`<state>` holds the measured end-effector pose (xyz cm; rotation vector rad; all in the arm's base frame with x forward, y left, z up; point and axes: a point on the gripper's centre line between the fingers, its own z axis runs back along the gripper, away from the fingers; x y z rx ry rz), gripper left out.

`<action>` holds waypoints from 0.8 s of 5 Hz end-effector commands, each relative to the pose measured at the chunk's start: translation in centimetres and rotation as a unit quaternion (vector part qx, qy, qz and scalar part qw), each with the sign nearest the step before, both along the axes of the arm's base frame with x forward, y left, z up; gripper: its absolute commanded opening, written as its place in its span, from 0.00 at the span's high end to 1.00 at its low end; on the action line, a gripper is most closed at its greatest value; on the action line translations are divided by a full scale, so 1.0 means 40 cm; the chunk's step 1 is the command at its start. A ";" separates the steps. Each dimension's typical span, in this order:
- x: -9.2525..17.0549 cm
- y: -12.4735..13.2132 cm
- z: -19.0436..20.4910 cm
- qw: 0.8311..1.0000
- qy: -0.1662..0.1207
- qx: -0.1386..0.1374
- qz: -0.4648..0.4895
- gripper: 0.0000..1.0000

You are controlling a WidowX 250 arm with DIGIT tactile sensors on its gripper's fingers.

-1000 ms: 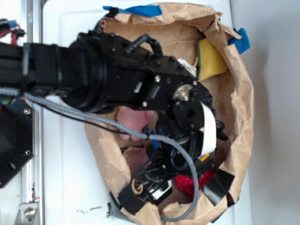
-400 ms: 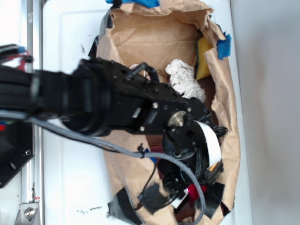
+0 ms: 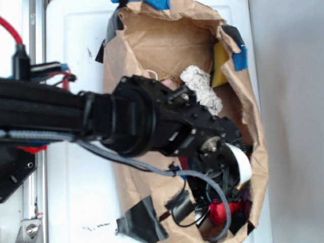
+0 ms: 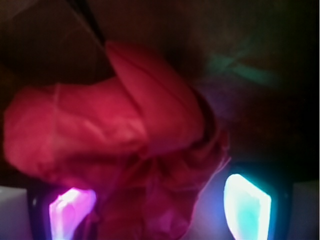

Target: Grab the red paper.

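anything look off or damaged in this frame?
The brown paper bag is crumpled and torn along its rim, patched with blue tape and black tape. Otherwise nothing stands out; the red paper sits between the jaws.

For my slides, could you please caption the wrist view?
Close-up: the red paper fills the frame, lying between the tool's two glowing fingertips.

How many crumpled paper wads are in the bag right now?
2. The red paper lies at the bag's near end beneath the claw, filling the wrist view. An off-white paper wad sits by the yellow sponge. The arm may hide others.
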<state>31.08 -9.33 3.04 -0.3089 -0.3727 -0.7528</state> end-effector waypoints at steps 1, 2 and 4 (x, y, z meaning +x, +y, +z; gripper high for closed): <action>-0.032 -0.002 0.062 1.000 -0.019 -0.003 -0.012 1.00; -0.065 0.062 0.149 0.999 -0.042 -0.002 -0.009 1.00; -0.115 0.176 0.278 0.991 0.096 0.049 0.085 1.00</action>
